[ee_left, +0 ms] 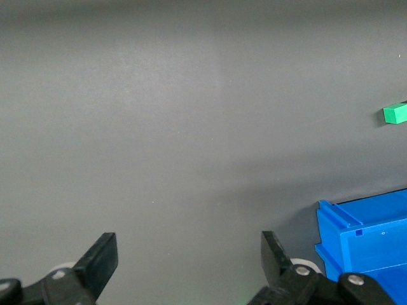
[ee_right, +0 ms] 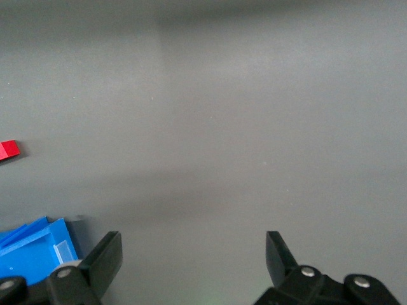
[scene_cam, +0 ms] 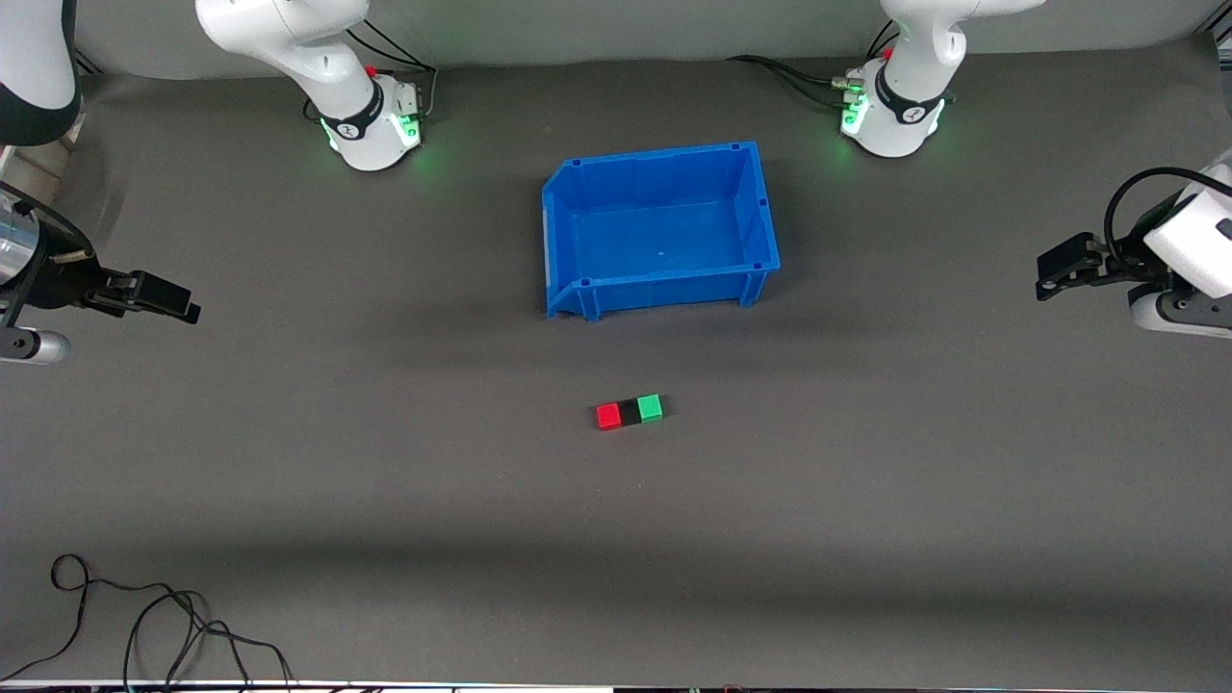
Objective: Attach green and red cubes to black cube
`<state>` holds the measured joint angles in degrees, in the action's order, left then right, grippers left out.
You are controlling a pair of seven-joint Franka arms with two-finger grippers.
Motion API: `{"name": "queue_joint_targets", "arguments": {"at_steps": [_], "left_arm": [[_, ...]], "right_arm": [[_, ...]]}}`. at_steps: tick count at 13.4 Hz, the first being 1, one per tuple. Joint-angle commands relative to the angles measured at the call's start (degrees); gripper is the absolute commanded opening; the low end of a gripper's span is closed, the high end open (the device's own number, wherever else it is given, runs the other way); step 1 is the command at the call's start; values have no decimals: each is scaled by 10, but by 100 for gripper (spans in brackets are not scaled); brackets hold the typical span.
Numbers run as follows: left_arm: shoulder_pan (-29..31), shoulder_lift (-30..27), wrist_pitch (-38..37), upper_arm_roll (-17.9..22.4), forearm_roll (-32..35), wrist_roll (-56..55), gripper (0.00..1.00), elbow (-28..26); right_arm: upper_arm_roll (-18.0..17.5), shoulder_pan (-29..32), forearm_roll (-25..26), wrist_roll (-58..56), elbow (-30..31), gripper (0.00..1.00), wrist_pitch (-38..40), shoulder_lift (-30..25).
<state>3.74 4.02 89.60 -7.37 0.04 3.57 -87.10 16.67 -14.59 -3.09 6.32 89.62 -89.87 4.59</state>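
Note:
The red cube [scene_cam: 607,416], the black cube [scene_cam: 629,412] and the green cube [scene_cam: 651,407] sit in one touching row on the grey mat, black in the middle, nearer to the front camera than the blue bin. The green cube shows at the edge of the left wrist view [ee_left: 395,113], the red cube at the edge of the right wrist view [ee_right: 9,150]. My left gripper [scene_cam: 1051,274] is open and empty over the left arm's end of the table. My right gripper [scene_cam: 173,300] is open and empty over the right arm's end. Both arms wait, well apart from the cubes.
An empty blue bin [scene_cam: 577,279] stands in the middle of the table, between the cubes and the arm bases; its corner shows in the left wrist view [ee_left: 356,235] and the right wrist view [ee_right: 32,248]. A black cable [scene_cam: 144,616] lies at the front edge.

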Motion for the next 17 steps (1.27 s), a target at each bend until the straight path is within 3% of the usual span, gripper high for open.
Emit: {"name": "queue_joint_targets", "arguments": {"at_steps": [1,4,17], "left_arm": [[1,-10,-1,0,9,11,100,-3],[1,-10,-2,0,9,11,100,-3],[1,-11,-3,0,8,10,100,-3]], "right_arm": [[-75,78,14,-5,20,100,-7,-24],[-140,140,14,-5,20,100,-7,-30],[-166,148,33,-5,37,100,-7,-51]]}}
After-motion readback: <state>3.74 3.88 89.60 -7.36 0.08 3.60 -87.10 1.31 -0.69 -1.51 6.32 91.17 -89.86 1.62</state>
